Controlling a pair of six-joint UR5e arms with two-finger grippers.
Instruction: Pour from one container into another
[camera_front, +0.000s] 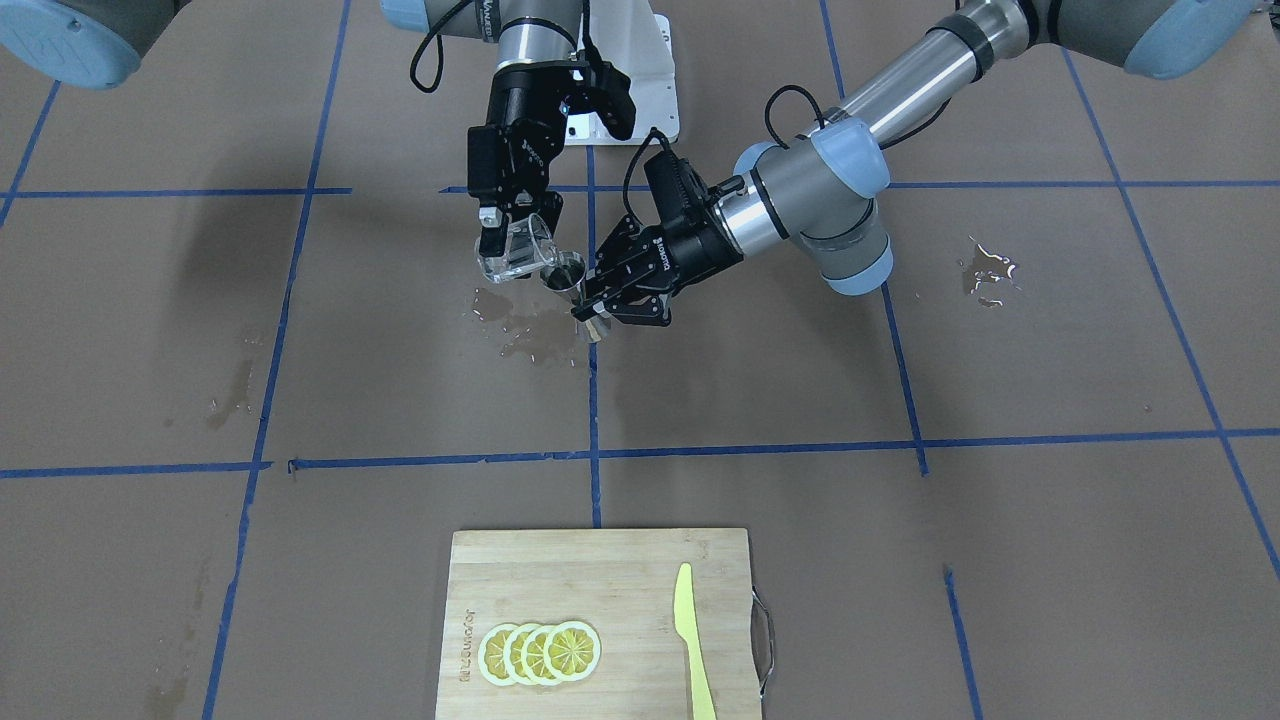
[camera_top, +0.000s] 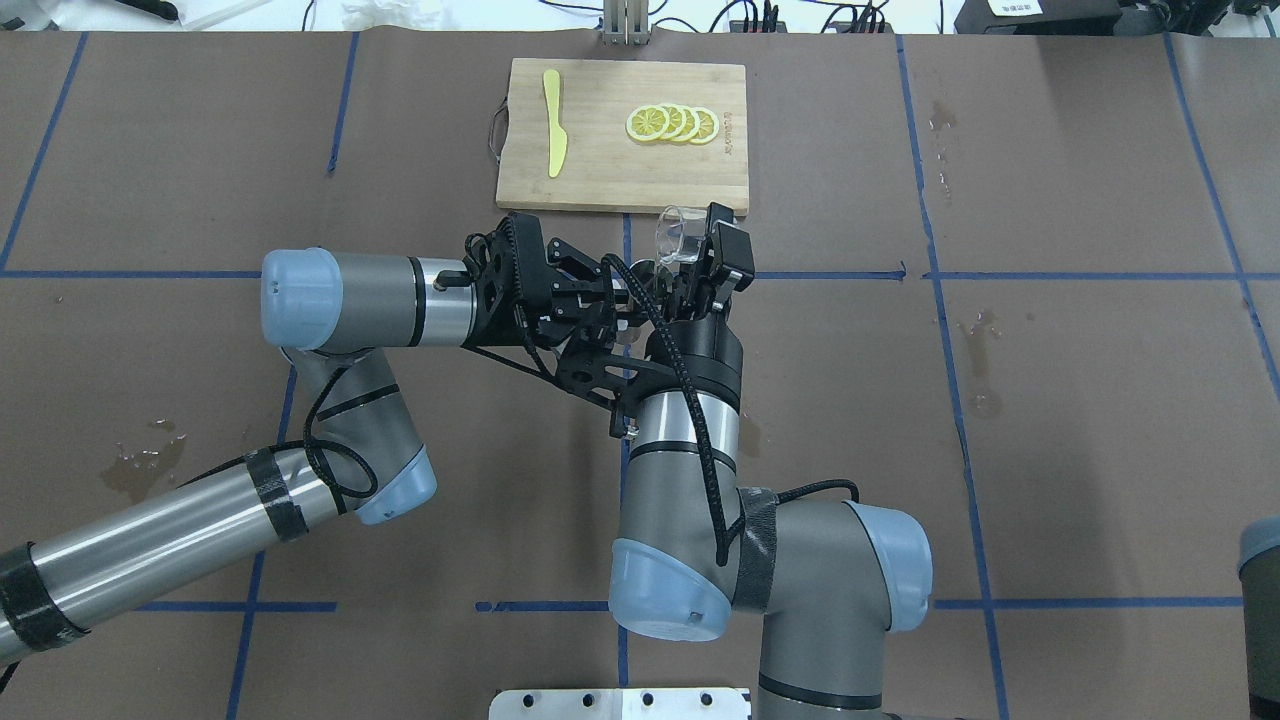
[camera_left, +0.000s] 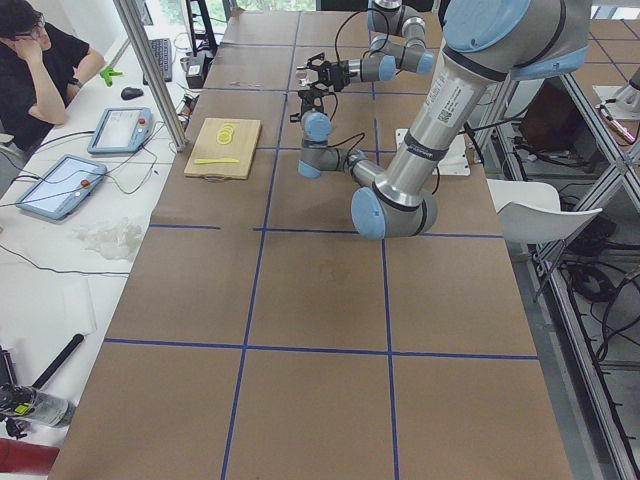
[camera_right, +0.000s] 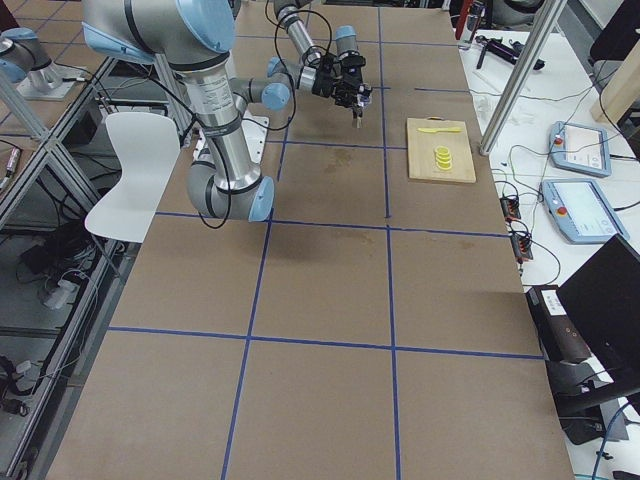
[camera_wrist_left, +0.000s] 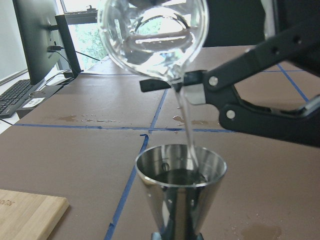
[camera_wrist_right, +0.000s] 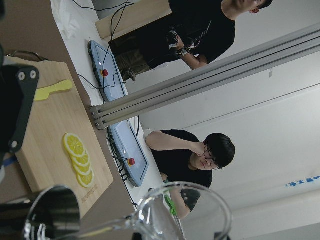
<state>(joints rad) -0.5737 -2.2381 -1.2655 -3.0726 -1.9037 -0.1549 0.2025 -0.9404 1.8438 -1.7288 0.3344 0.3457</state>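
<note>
Tipped tumbler (camera_wrist_left: 152, 35) hangs over jigger (camera_wrist_left: 181, 190) so water lands inside.
Front view, upper centre: right gripper (camera_front: 515, 235) clamps tumbler; left gripper (camera_front: 589, 312) grips jigger beneath.

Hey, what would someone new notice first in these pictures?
The pour in mid-air: the right hand tips a glass, and a thin stream of clear liquid falls into the steel measuring cup held by the left hand. Under them, spilled puddles glint on the brown table.
</note>
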